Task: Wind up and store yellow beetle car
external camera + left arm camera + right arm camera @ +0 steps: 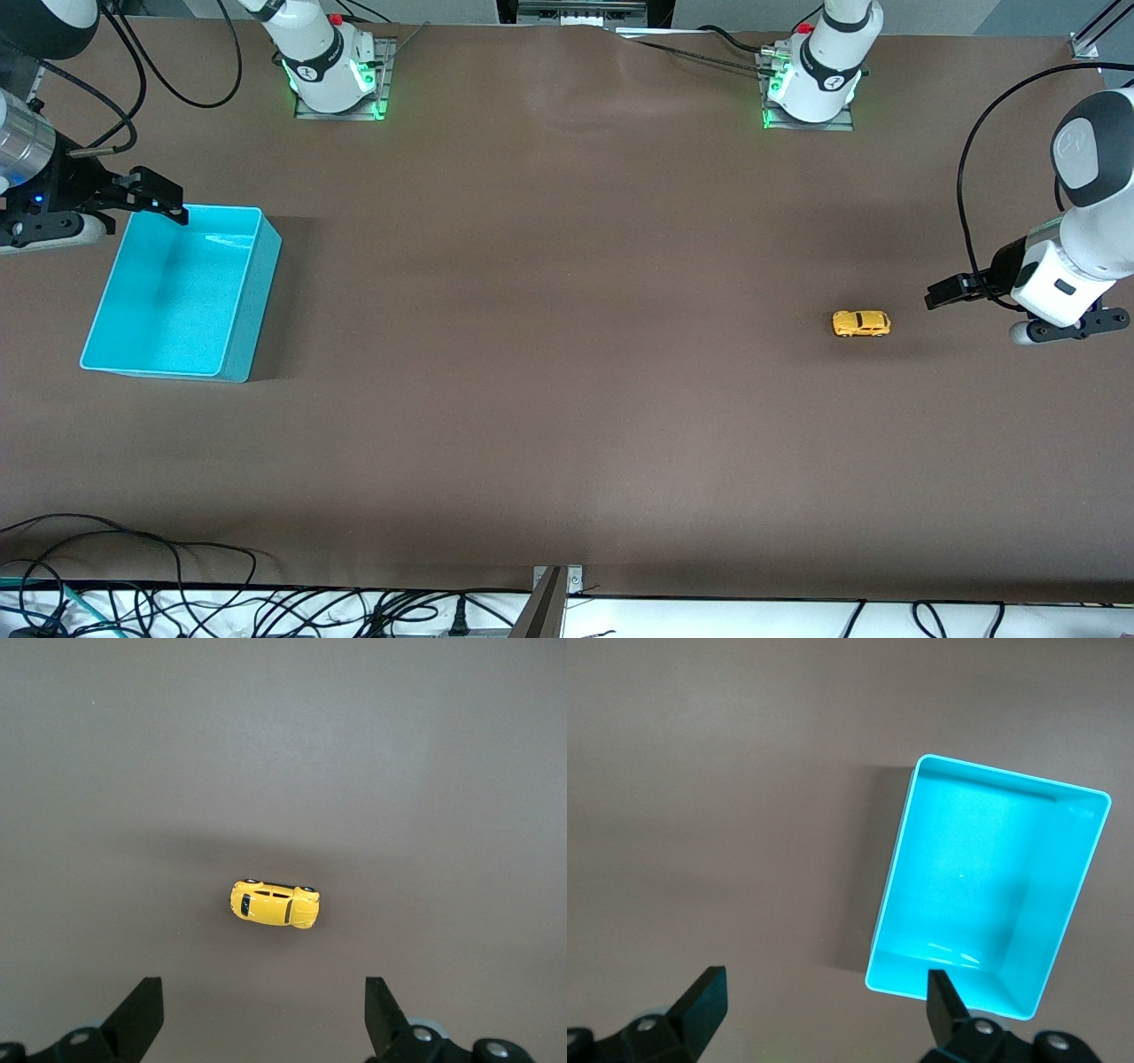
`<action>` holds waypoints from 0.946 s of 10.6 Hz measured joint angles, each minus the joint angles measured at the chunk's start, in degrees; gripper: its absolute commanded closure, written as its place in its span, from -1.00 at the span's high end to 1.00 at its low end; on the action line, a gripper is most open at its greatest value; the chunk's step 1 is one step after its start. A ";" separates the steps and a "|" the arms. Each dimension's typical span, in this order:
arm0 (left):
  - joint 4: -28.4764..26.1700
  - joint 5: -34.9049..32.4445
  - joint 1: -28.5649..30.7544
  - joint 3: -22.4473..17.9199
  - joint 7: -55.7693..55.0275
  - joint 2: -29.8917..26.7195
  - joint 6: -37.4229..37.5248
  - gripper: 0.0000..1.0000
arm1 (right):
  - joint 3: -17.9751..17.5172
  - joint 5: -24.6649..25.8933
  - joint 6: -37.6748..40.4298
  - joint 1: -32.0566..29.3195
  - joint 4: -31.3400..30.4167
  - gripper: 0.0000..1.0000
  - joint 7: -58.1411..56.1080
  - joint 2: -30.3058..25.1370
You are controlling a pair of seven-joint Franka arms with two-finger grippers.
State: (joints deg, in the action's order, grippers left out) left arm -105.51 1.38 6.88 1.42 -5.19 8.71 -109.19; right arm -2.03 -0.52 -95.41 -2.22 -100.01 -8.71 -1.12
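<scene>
Sitting on table [567,354], car [861,323] toward left arm's end; left gripper [941,294] near it, right gripper [159,197] at bin [232,359] rim. Left wrist: fingers [142,1014] spread, car upright between. Right wrist: fingers [700,1001] spread above bin.

Beetle car [861,323] at left arm's end of table; bin [245,301] at right arm's end

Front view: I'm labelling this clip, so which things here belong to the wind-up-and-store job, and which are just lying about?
Part of the job:
- yellow beetle car, on the table toward the left arm's end
- teal bin, empty, toward the right arm's end
- left end effector, open, beside the car
- right end effector, open, over the bin's rim

Lying about:
- loose cables along the table edge nearest the camera
</scene>
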 measured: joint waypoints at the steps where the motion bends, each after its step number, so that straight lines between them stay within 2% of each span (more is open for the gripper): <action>1: 0.00 0.00 0.08 -0.01 -1.64 0.00 0.46 1.00 | 0.00 0.00 0.03 0.00 0.00 1.00 0.00 0.00; 5: -0.27 0.01 0.23 0.14 -24.16 0.37 1.64 1.00 | 0.02 0.00 0.09 0.00 -0.03 1.00 0.00 0.02; 10: -1.86 0.24 0.21 0.34 -63.06 2.47 1.61 1.00 | 0.06 0.00 0.10 0.00 -0.03 1.00 0.00 0.02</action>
State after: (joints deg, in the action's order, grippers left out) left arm -107.37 1.62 7.09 1.76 -68.25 11.18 -107.58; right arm -1.97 -0.52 -95.31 -2.22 -100.05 -8.71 -1.09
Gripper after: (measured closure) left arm 0.000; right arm 0.000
